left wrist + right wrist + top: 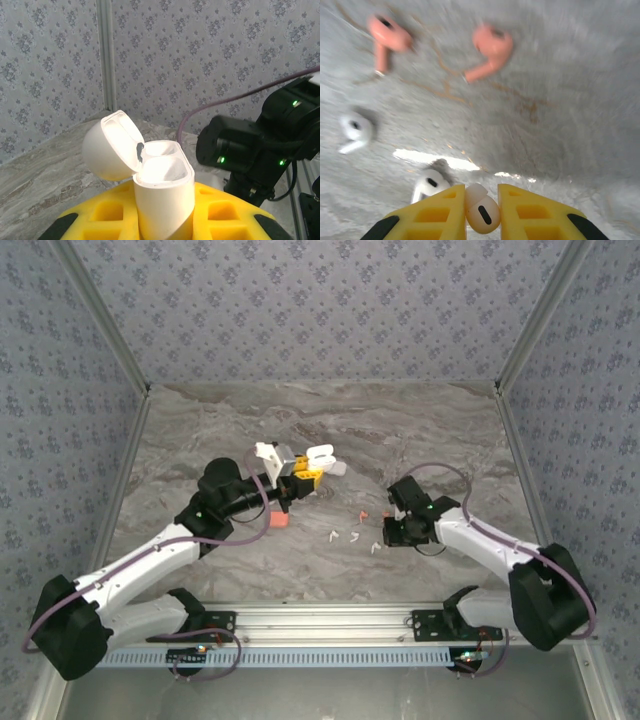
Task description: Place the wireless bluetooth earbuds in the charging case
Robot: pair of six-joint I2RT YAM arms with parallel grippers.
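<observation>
A white charging case (162, 195) stands upright between the yellow fingers of my left gripper (164, 212), which is shut on it. Its lid (107, 150) is flipped open to the left and both sockets look empty. From above, that gripper (303, 478) holds the case (320, 455) over the table's middle. My right gripper (482, 194) is low over the table, shut on a white earbud (482, 214). Two orange-red earbuds (387, 37) (490, 47) and three white earbuds (355, 130) (427, 184) lie loose on the marble. The right gripper (388, 532) sits beside that scatter (354, 535).
Another white case (268, 453) lies right of the held one. A small orange-red case (279, 521) sits on the table below the left gripper. The right arm's black wrist (250, 150) looms close behind the held case. Patterned walls close the table in on three sides.
</observation>
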